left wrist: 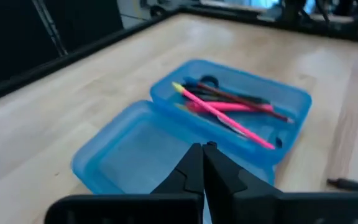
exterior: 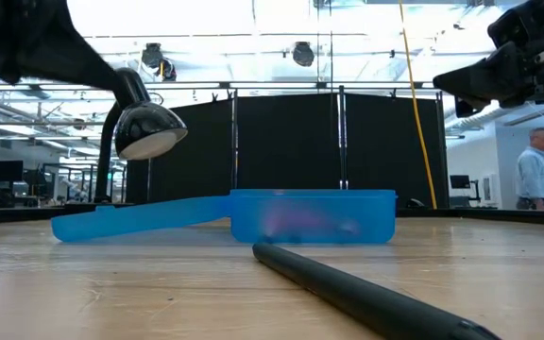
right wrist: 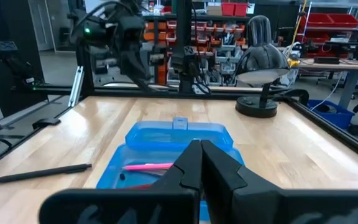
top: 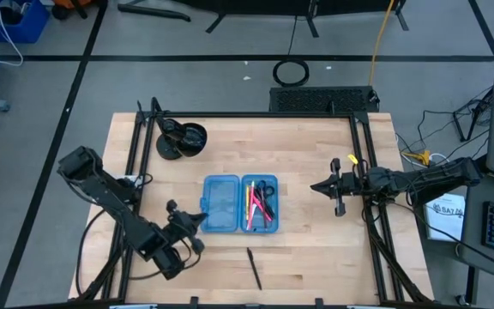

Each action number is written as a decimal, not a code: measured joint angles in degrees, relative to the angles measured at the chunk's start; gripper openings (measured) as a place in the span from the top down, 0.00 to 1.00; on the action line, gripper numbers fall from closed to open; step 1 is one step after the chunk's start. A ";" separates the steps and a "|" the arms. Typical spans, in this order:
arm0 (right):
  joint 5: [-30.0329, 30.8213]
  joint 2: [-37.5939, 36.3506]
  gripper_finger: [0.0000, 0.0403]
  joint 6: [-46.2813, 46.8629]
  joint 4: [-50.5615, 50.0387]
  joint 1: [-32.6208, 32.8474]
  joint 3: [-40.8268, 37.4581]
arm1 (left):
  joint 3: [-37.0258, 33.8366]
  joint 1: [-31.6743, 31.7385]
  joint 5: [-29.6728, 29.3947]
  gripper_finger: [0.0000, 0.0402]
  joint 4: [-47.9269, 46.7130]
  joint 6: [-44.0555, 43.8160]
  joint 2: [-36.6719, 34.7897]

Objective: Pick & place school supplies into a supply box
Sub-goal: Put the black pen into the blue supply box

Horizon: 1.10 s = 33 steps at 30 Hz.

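The blue supply box (top: 240,203) lies open at the table's middle. Its right half (top: 260,204) holds scissors with black handles (top: 267,190) and pink, yellow and dark pens (left wrist: 225,112); its left half (top: 221,204) holds nothing. One dark pen (top: 254,267) lies on the table near the front edge, also in the low view (exterior: 366,297). My left gripper (top: 202,221) is shut and empty, just left of the box's near left corner. My right gripper (top: 317,185) is shut and empty, right of the box.
A black desk lamp (top: 181,138) stands at the far left of the table. Black frame rails (top: 363,172) run along the table's left, far and right sides. A person (exterior: 539,170) stands in the room behind the table.
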 joint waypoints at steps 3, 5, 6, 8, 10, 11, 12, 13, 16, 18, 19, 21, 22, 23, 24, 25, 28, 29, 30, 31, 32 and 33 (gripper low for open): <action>0.62 0.00 1.00 -0.02 0.86 0.00 0.00 | -3.37 1.00 1.80 0.98 2.37 1.99 -1.07; 2.09 -0.01 1.00 -0.04 0.70 -0.04 -0.02 | -7.02 1.55 1.75 0.99 1.91 -0.14 -3.29; 2.93 0.00 1.00 -0.12 0.63 -0.04 0.00 | -9.29 1.90 1.36 0.99 1.96 -1.93 -5.14; 4.22 -0.02 1.00 -0.01 0.51 -0.04 0.00 | -14.34 2.53 0.70 0.99 2.14 -6.08 -9.60; 4.72 0.00 1.00 1.28 0.17 -0.04 0.00 | -19.94 2.63 0.12 0.99 3.52 -9.03 -14.23; 4.71 0.00 1.00 2.14 0.17 -0.04 0.00 | -22.96 2.43 -0.35 0.99 6.24 -8.54 -16.72; 4.68 0.00 1.00 3.21 0.19 -0.04 0.00 | -25.68 2.13 -0.79 0.99 10.58 -5.73 -18.92; 4.60 0.00 1.00 4.19 0.24 -0.04 0.00 | -28.45 1.84 -1.01 0.99 16.41 -1.16 -21.08; 4.54 -0.04 1.00 6.88 0.69 -0.04 0.00 | -36.38 1.95 1.30 0.99 41.16 20.57 -26.21; 4.53 -0.02 1.00 8.02 0.74 -0.04 -0.01 | -41.04 3.21 8.28 0.99 61.55 36.97 -28.35; 4.52 -0.02 1.00 8.23 0.74 -0.04 -0.01 | -42.94 4.02 13.00 0.99 71.05 44.65 -28.75; 4.52 0.00 1.00 8.35 1.40 -0.04 -0.02 | -45.68 5.46 23.03 1.00 84.63 57.88 -28.81; 4.52 0.00 1.00 8.35 2.31 -0.04 -0.01 | -46.50 6.14 27.16 1.00 88.37 63.62 -28.84; 4.46 0.00 1.00 8.35 3.57 -0.04 -0.01 | -46.89 6.70 30.39 1.00 90.29 68.42 -28.84; 4.35 0.00 1.00 8.36 5.11 -0.04 0.00 | -46.95 7.38 32.25 1.00 90.80 72.31 -28.91; 4.17 0.00 1.00 8.37 6.91 -0.04 -0.01 | -46.89 8.22 33.37 1.00 90.32 75.21 -29.23; 0.93 -0.02 1.00 7.93 11.12 -0.07 -0.02 | -45.70 11.68 37.44 0.99 85.71 79.82 -30.56; -0.28 -0.02 1.00 7.71 11.76 -0.05 -0.02 | -45.53 13.38 39.43 1.00 83.61 80.57 -31.42; -0.71 -0.04 1.00 7.65 11.94 -0.02 -0.02 | -45.18 15.29 41.61 1.00 81.46 81.02 -32.40; -1.04 -0.03 1.00 7.63 11.77 -0.04 -0.02 | -44.66 17.68 44.01 1.00 79.12 81.10 -33.56; -1.08 0.02 1.00 7.60 11.70 -0.04 -0.02 | -44.12 20.21 46.88 1.00 76.39 81.13 -35.04; -0.78 0.17 1.00 7.53 11.71 -0.06 -0.02 | -43.68 22.83 50.29 1.00 73.38 81.19 -36.81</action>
